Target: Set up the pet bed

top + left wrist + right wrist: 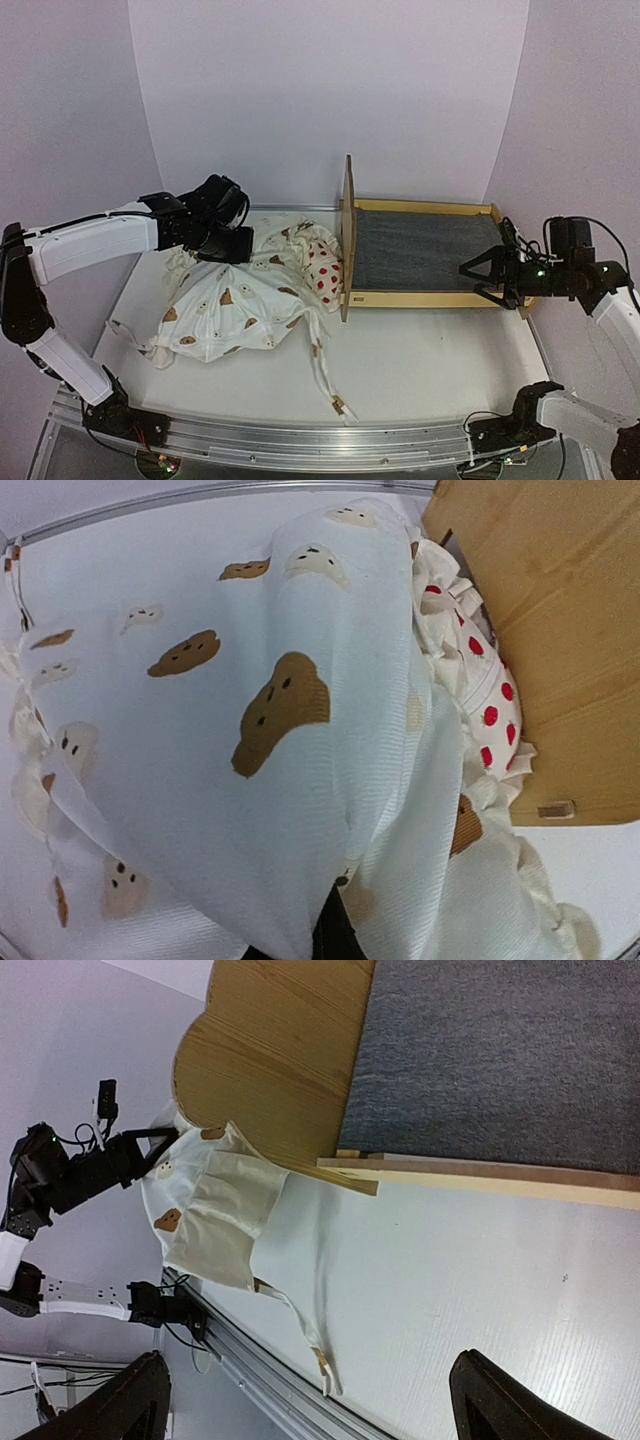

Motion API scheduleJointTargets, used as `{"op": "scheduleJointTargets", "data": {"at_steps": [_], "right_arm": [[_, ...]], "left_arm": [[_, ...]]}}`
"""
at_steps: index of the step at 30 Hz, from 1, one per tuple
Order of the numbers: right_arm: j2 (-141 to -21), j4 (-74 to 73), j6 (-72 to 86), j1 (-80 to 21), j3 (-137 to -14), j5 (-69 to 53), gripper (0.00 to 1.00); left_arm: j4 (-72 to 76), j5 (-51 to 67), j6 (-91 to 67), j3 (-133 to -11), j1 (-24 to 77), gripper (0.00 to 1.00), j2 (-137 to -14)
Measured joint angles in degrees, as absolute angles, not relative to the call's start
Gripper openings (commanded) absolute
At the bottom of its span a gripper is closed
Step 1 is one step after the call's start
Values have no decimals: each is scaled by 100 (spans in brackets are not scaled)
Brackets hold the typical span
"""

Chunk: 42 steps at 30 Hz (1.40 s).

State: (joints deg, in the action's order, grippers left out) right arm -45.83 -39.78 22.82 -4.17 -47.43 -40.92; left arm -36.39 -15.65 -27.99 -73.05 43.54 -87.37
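The pet bed (420,298) stands at the right of the table, its plywood headboard (348,235) upright on the left and its grey felt base (425,245) bare. Left of it lies a cream bear-print cushion (225,315) with a strawberry pillow (322,270) tucked against the headboard. My left gripper (232,245) is shut on a pinch of cloth in the cushion's middle; in the left wrist view the cloth (200,780) bunches into the jaws (335,930). My right gripper (480,272) stands open by the bed's right end, its fingers (490,1400) wide apart above the table.
A long tie strap (325,375) from the cushion trails toward the aluminium rail (300,440) at the near edge. White walls close in the table at the back and both sides. The headboard (560,630) stands just right of the pillow (490,700).
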Motion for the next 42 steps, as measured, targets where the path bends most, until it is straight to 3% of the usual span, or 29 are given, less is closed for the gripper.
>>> {"op": "scheduleJointTargets", "data": {"at_steps": [4,6,8,10,14,19,26,34,42], "right_arm": [[-5154,-3826,2365,-591,-5439,-4152,98],[-5488,-3744,2352,-864,-5929,-4087,98],[-5912,-3637,2319,-1337,-6554,-3986,98],[-6331,-3496,2276,-1886,-7109,-3872,98],[-6988,-3346,2153,-2848,-7612,-3470,98],[-7546,-3412,2132,-3950,-7647,-2471,98],[-7917,-3257,2673,-5860,-7465,-490,98],[-9180,-2343,3996,-7186,-6943,1273,98],[-10434,-1246,5003,-7785,-6860,1828,98]], "left_arm": [[-4095,-1765,-2885,-7610,4830,0,-8632],[-4300,-1780,-2963,-7612,5026,7,-8595],[-4420,-1736,-3048,-7507,5177,30,-8561],[-4446,-1645,-3103,-7294,5219,65,-8495],[-4459,-1651,-3158,-6949,5218,98,-8336],[-4392,-2065,-3078,-7205,5042,99,-8269],[-3627,-1878,-2064,-7868,3422,100,-8737],[-3246,-358,-967,-8497,2072,100,-10499],[-3299,915,-454,-8480,1516,99,-11114]]}}
